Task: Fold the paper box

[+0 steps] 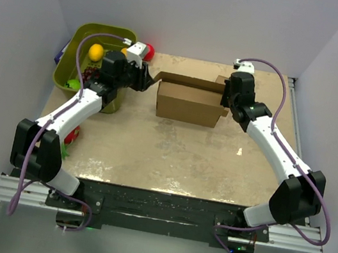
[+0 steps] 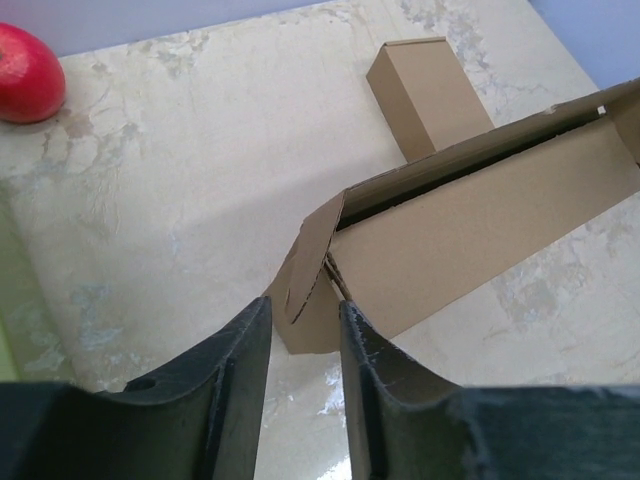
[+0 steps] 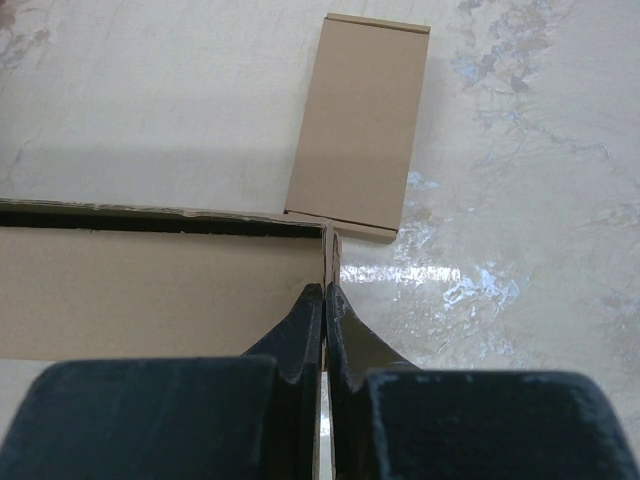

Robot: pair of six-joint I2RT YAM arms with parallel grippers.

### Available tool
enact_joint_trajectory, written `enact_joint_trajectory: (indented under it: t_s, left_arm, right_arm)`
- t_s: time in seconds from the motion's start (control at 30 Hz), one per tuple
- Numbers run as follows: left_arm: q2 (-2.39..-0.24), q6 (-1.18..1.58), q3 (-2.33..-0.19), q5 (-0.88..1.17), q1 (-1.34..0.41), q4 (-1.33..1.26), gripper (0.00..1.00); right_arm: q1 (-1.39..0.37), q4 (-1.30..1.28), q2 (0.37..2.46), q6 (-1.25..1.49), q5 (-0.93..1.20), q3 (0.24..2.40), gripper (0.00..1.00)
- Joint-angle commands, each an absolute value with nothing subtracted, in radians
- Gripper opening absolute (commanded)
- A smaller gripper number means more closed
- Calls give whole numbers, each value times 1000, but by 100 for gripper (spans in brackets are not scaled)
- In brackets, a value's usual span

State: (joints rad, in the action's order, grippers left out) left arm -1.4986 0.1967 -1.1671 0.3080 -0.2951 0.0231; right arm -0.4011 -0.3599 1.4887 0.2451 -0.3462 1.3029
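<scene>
The paper box point(image 1: 189, 104) stands as a long brown cardboard box at the table's middle back, its top slit open. My left gripper point(image 1: 149, 81) is at its left end. In the left wrist view the left gripper point(image 2: 303, 305) is open, and the box's bent left end flap point(image 2: 305, 275) sits right at the gap between the tips. My right gripper point(image 1: 227, 104) is at the right end. In the right wrist view the right gripper point(image 3: 324, 290) is shut on the thin right end wall of the paper box point(image 3: 150, 290).
A smaller brown cardboard box point(image 3: 360, 125) lies just behind the paper box's right end. A green bin point(image 1: 83, 40) with a yellow fruit point(image 1: 95, 52) stands at the back left. A red apple point(image 2: 28, 72) lies beside it. Red and green toys point(image 1: 71, 136) lie by the left arm.
</scene>
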Motion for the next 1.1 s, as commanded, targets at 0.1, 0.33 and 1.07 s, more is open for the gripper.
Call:
enact_joint_trajectory:
  t_s: [0.1,0.33,1.07]
  left_arm:
    - [-1502,183,-1209,308,-305,26,36]
    - [-1520,190,-1209,330,-308,15,36]
    - [-1560,275,-1220,417,-322,-77,8]
  right_arm:
    - [-410,-437,1499,238,-328,1316,0]
    - [-410,-436,1508,241,-322,1319,0]
    - [-413,-448,1520,236,-327,1328,0]
